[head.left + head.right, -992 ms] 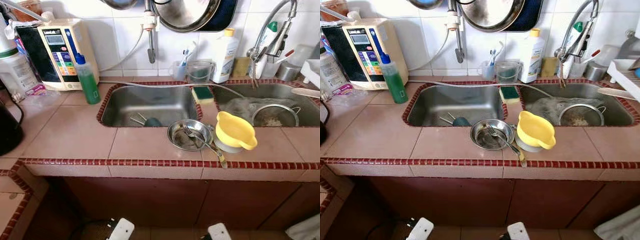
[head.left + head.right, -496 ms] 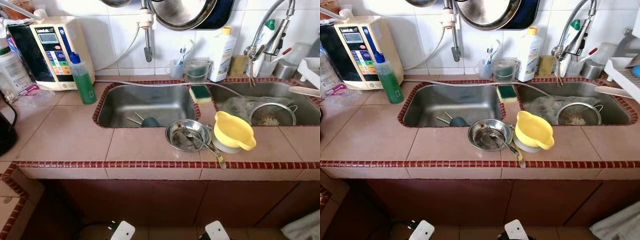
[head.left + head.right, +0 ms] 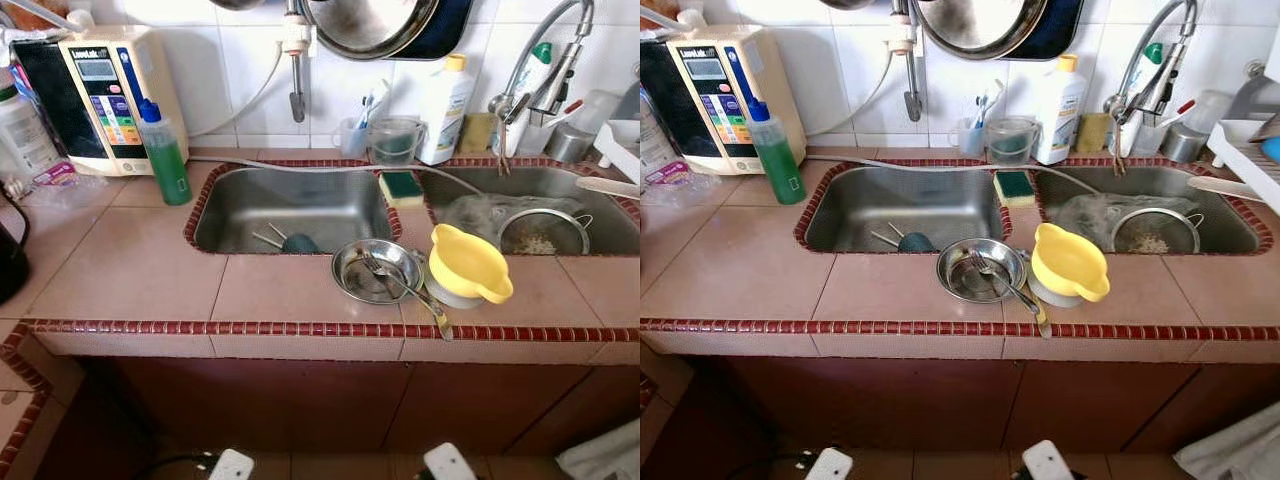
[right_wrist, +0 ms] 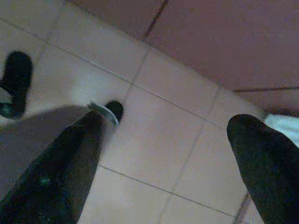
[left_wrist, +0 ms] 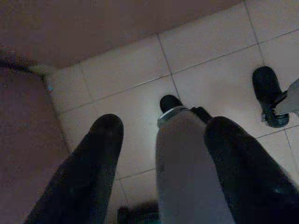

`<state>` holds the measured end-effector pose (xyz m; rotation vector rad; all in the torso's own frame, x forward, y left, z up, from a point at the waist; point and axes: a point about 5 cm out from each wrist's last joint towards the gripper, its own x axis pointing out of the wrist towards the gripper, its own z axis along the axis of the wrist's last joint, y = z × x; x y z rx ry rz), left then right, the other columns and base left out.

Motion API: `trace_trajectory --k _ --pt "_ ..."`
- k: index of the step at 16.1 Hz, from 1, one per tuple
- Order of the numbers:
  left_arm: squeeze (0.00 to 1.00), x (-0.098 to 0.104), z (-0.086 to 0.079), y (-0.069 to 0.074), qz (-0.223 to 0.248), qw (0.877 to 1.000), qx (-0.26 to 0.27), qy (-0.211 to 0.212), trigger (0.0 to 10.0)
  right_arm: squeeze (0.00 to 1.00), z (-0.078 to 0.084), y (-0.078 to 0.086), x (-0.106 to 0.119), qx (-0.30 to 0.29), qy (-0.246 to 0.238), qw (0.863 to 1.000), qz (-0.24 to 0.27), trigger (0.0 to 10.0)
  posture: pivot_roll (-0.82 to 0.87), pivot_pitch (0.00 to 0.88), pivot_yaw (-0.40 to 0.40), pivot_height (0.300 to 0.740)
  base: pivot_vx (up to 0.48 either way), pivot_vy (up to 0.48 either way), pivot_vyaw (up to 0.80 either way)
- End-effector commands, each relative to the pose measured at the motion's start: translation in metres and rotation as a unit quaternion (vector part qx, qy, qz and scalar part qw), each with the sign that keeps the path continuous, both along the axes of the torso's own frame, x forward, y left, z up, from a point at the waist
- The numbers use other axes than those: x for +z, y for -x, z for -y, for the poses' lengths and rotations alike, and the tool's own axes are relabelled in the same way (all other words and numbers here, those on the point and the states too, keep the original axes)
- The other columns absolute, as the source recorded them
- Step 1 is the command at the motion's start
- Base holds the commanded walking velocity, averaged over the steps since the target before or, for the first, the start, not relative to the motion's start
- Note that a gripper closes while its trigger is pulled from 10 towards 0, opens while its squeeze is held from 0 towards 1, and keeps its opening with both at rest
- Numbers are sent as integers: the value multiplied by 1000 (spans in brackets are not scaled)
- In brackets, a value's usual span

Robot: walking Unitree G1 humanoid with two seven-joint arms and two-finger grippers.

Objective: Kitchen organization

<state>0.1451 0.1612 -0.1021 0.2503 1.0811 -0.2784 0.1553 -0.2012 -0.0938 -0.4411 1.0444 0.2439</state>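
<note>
A steel bowl (image 3: 377, 270) holding a spoon and a fork sits on the pink tiled counter (image 3: 130, 270), close to its front edge. Right beside the bowl, a yellow funnel-like jug (image 3: 468, 263) rests on a white cup. The left sink (image 3: 300, 205) holds a teal-handled utensil (image 3: 288, 241). In the right sink (image 3: 520, 195) lie a metal strainer (image 3: 543, 232) and a plastic bag. A green sponge (image 3: 405, 186) lies on the divider between the sinks. Both arms hang low over the floor. My left gripper (image 5: 163, 126) and right gripper (image 4: 170, 121) are open, holding nothing.
A green soap bottle (image 3: 166, 155) and a water ionizer (image 3: 105, 100) stand at the back left. A white bottle (image 3: 444, 98), a measuring cup (image 3: 396, 140) and the faucet (image 3: 540, 70) line the back wall. Pans hang above. A dark kettle (image 3: 10, 260) sits far left.
The camera has drifted slightly, shifting the whole picture. Nothing on the counter has moved.
</note>
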Motion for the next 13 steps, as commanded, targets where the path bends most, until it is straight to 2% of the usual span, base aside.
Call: trace_trajectory --k 1,3,5,9,13 --pt "1000 0 -6 0 0 1000 7 -8 10000 0 -1 2 -1 -1 -2 1000 -4 10000 -146 0 33 740 0 0 0" --pt "1000 0 -14 1 -3 1000 16 -20 10000 0 -2 2 -1 0 -2 1000 -4 10000 -141 0 31 740 0 0 0" --pt "1000 -1 -18 5 -9 998 54 -13 10000 0 -9 4 -3 4 -4 1000 -6 10000 -140 0 31 740 0 0 0" --pt "1000 -1 -18 5 -8 999 44 -9 10000 0 -18 8 -6 8 -3 1000 -9 10000 -134 0 26 740 0 0 0" --pt "1000 -2 -15 7 -13 999 51 0 10000 0 -20 5 -5 8 -3 1000 -7 10000 -133 0 27 740 0 0 0"
